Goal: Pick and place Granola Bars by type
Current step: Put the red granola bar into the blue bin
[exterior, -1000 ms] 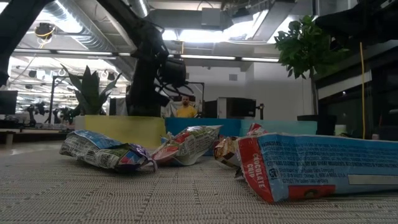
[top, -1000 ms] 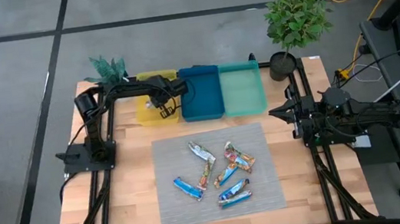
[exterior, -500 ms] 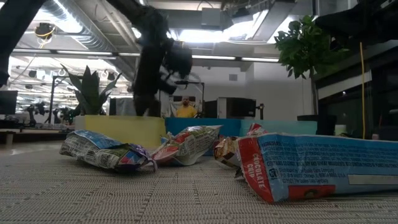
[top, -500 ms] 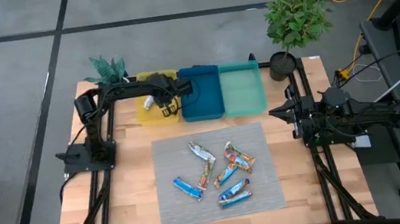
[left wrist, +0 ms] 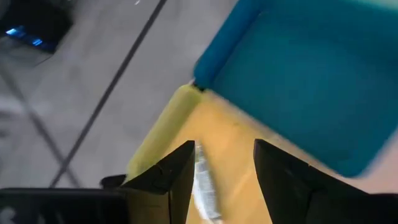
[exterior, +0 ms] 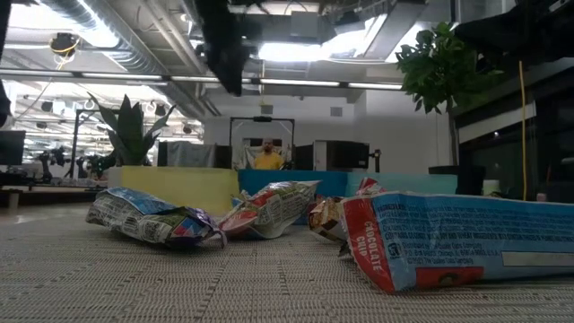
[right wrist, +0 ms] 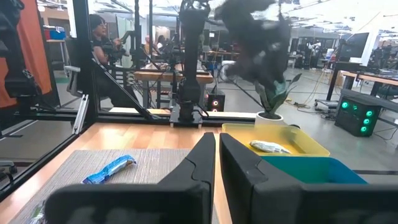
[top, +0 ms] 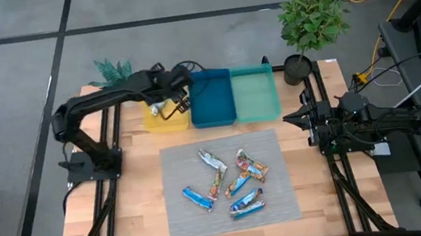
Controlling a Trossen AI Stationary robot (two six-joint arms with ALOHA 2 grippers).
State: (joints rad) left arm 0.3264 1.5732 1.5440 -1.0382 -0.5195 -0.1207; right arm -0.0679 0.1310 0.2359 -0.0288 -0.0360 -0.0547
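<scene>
Inspecting the tabletop (top: 136, 201), we find the left hand (top: 170, 105) raised over the yellow tray (top: 151, 119) at the far left of the row of three trays. Its fingers (left wrist: 171, 177) stand apart with nothing between them; in the left wrist view the gap between them frames one silver granola bar (left wrist: 204, 186) lying on the yellow tray floor below. The right wrist view confirms that bar (right wrist: 269, 147) resting inside the yellow tray, apart from the hand above it.

We note the blue tray (top: 212, 101) just beside the yellow one and the teal tray (top: 256, 96) to its right, the three touching side by side along the far edge.

We record the remaining granola bars on the grey mat (top: 183, 219) in the near middle of the tabletop: a silver bar (top: 212, 161) farthest from us, a red-orange bar (top: 251, 164) to its right, a blue bar (top: 198, 198) at near left and another blue bar (top: 247, 203) at near right, with further wrappers bunched between them, some overlapping. From the low view we cannot count them reliably.

We find the right hand (top: 307, 117) parked at the right side of the tabletop, well apart from the mat and trays, its fingers (right wrist: 199, 163) pressed nearly together and holding nothing.

A potted plant (top: 310, 23) stands at the far right corner, and a smaller plant (top: 112, 71) at the far left.
</scene>
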